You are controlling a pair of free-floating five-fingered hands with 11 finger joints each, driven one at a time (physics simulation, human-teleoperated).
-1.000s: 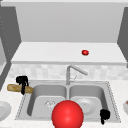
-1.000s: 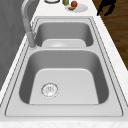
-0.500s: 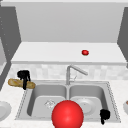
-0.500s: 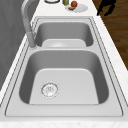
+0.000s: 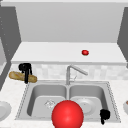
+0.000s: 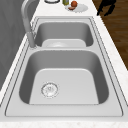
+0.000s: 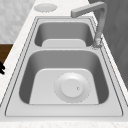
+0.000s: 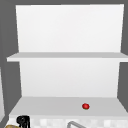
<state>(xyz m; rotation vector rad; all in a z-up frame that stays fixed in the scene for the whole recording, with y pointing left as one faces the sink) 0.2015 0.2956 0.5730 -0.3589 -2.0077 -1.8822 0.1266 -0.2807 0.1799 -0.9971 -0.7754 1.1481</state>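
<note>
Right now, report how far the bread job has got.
Done: the left hand has lifted the bread loaf off the counter left of the sink, fingers curled round it. In hand: the loaf, already lifted. Left: moving it further. The right hand hangs idle at the sink's front right corner.

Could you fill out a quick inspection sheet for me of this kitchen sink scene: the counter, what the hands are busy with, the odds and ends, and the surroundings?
Surface: pale counter around a steel double sink, faucet at the back.
Job's things: a brown bread loaf is held above the counter left of the sink.
Clutter: red ball at the sink's front; round plate in the right basin; small red fruit on the shelf; white plate on the left counter; dish of food on the right counter.
Hands: left hand curled round the bread loaf; right hand at the sink's front right corner, curled, holding nothing.
Cables: nothing seen.
Surroundings: white wall shelves, grey sides.
</note>
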